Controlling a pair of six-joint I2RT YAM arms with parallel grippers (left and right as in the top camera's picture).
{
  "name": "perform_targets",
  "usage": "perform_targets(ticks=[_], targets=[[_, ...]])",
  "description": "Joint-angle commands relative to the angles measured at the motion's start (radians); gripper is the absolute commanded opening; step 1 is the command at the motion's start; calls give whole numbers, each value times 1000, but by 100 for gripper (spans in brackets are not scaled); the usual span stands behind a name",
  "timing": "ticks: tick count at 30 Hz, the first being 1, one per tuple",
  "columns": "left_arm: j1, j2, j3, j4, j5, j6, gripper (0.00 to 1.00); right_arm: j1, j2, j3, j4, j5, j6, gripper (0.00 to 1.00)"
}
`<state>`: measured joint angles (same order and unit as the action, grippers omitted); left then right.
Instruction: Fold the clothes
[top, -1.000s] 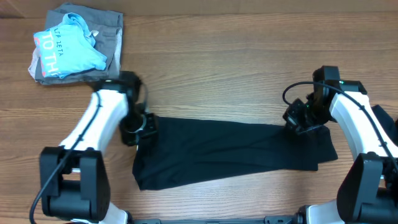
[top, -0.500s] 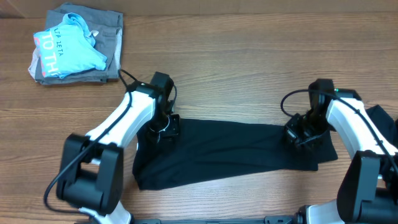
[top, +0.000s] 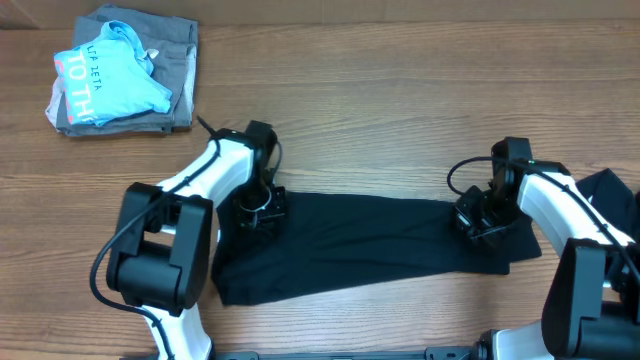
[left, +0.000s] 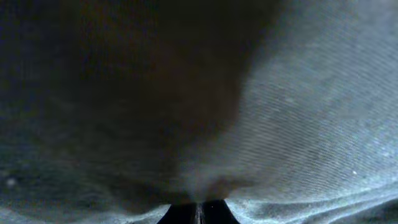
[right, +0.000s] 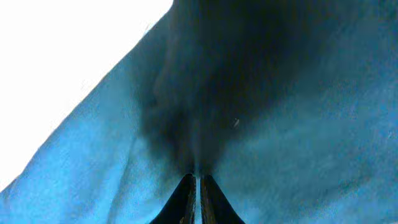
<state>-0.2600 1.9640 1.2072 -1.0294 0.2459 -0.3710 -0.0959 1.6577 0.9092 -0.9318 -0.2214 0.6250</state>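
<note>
A black garment (top: 350, 245) lies folded into a long strip across the front of the table. My left gripper (top: 262, 207) sits on its top left corner. Its wrist view is filled with the dark fabric (left: 280, 112), and the jaws (left: 199, 214) are shut but hold none of it yet. My right gripper (top: 480, 215) sits on the strip's top right end. Its jaws (right: 198, 186) are just starting to open over the fabric (right: 280, 124). More black cloth (top: 615, 195) shows at the right edge, behind the right arm.
A light blue shirt with lettering (top: 105, 75) lies on a grey folded garment (top: 178, 60) at the back left corner. The wooden table (top: 380, 110) stretches behind the strip.
My left gripper moved right from the strip's outer left edge onto its top left corner, then held there. My right gripper shifted slightly down and left on the right end.
</note>
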Motion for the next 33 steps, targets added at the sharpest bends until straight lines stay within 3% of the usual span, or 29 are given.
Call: perform_targets(ticks=[1, 10, 16, 24, 33], targets=[[103, 60, -11, 47, -186, -25, 4, 0, -16, -19, 16, -4, 8, 9], [286, 60, -11, 93, -175, 32, 4, 0, 6, -19, 77, -8, 13, 9], [367, 60, -11, 93, -212, -38, 4, 1, 88, -19, 125, -23, 14, 6], [510, 60, -11, 80, -212, -39, 4, 0, 183, -18, 210, -7, 50, 4], [613, 59, 9, 68, -174, -52, 7, 0, 183, 127, 108, 51, 79, 4]])
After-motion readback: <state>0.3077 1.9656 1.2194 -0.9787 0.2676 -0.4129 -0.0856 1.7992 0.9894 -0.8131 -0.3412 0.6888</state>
